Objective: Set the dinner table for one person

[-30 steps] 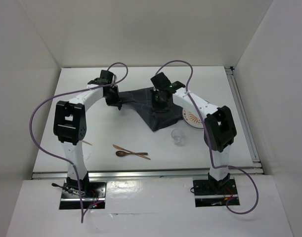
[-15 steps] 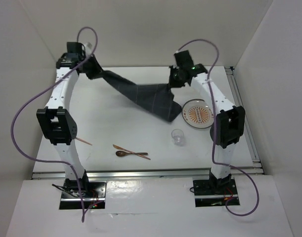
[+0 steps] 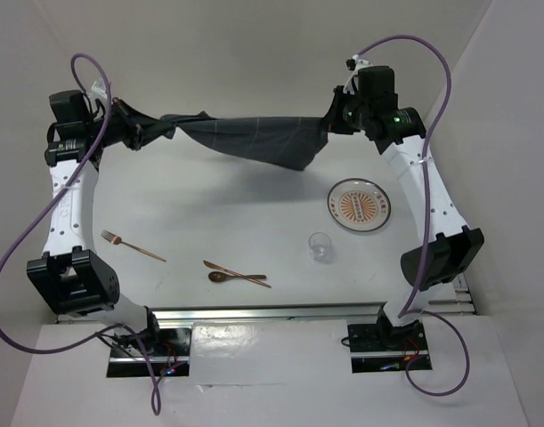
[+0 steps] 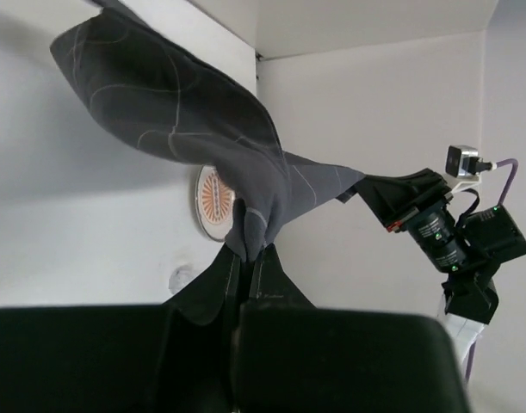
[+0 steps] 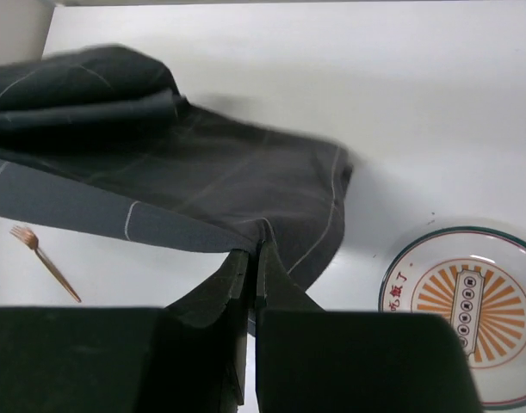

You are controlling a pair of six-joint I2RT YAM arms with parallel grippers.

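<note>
**Dinner table (image 3: 227, 209): cloth up in the air btwn both tools**

1. Surface. Matte white, rectangular, silver rails along near and right edges. Spreads out ahead of both arm bases, w/ white walls on three sides.

2. Cloth (image 3: 254, 138). Dark grey w/ thin pale check lines. Fully off the surface, hanging over its far half and stretched left to right. Top edge fairly taut; lower part sags to a point right of centre. Soft shadow on the white below it.

3. Left tool (image 3: 140, 133). Raised at far left on an extended arm. Fingers pressed together on the cloth's left end; left wrist view shows fabric pinched right at the tips (image 4: 245, 254) and fanning away upward.

4. Right tool (image 3: 336, 120). Raised at far right. Fingers clamped on the cloth's right end; right wrist view shows a fold nipped at the tips (image 5: 252, 254), the rest draping off to the left.

5. Plate (image 3: 359, 205). Round, white, orange sunburst centre, dark rim line. Lies flat on the right side of the surface, apart from the cloth.

6. Glass (image 3: 320, 246). Small, clear, upright. Near the plate on its near-left, not touching.

7. Knife (image 3: 254, 279) and spoon (image 3: 218, 277). Brown. Near centre, lying across each other, handles toward the right.

8. Fork (image 3: 132, 246). Copper-coloured. Left side, well apart from the knife, tines toward far left.
</note>
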